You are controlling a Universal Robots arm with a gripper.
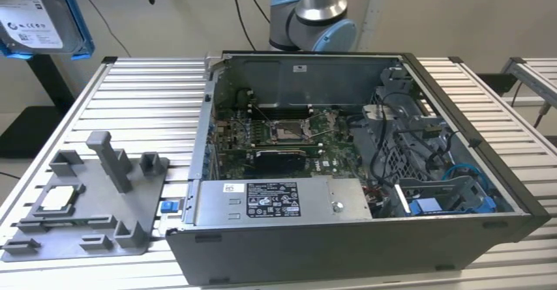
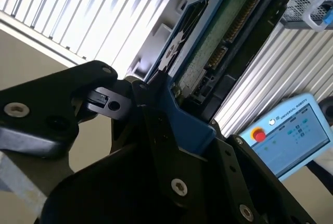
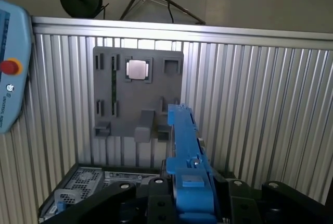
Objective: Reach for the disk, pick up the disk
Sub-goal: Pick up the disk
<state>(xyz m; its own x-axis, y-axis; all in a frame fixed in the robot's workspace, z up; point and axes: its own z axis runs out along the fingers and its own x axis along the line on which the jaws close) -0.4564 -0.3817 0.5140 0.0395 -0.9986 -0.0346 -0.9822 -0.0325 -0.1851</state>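
Blue plastic framing the disk (image 3: pixel 184 140) is pinched between the black jaws, which are closed on one end of the caddy. In both wrist views the drive's long axis runs straight out from the jaws, away from the wrist. The second wrist view shows its green circuit-board face (image 2: pixel 208 47) and a row of connector pins turned toward that camera.

So the disk lies in the grip itself, with no gap to close, and the pick-up looks done. In the exterior view it hangs at the upper left of the frame (image 1: pixel 39 16), white label showing, apart from the ribbed aluminium desk (image 1: pixel 148 101).

Past the disk's free end, the first wrist view looks onto a grey fixture tray (image 3: pixel 104 125). A small square silver chip (image 3: pixel 137 70) sits in one of its recesses and a long green memory stick in a pair of its slots; the other slots and posts look bare.

That tray lies at the exterior view's lower left (image 1: pixel 96 231), just beside an open computer case (image 1: pixel 348 251). The case holds:
- a motherboard (image 1: pixel 278 133);
- a grey power supply with a sticker (image 1: pixel 278 202);
- loose black cables (image 1: pixel 383 153);
- a blue-trimmed drive bay (image 1: pixel 435 202) at its lower right.

A teach pendant (image 2: pixel 291 130) rests near the desk's edge.
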